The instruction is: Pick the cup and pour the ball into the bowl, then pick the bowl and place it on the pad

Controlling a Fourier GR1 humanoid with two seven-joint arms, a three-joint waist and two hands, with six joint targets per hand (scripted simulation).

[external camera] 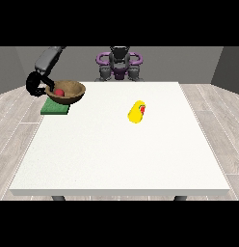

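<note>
A brown wooden bowl (68, 92) hangs tilted just above the green pad (55, 108) at the table's far left corner. Inside the bowl lies a red ball (59, 91). The black hand at the view's left (35, 85) is at the bowl's left rim, with its fingers curled onto that rim. A yellow cup (137, 111) lies on its side near the table's middle, its opening with a red inside facing right. No hand shows at the view's right.
The white table (121, 154) fills the view; its left edge runs close beside the pad. The robot's torso (119, 65) stands behind the far edge. A grey arm (48, 58) slants down to the hand at the view's left.
</note>
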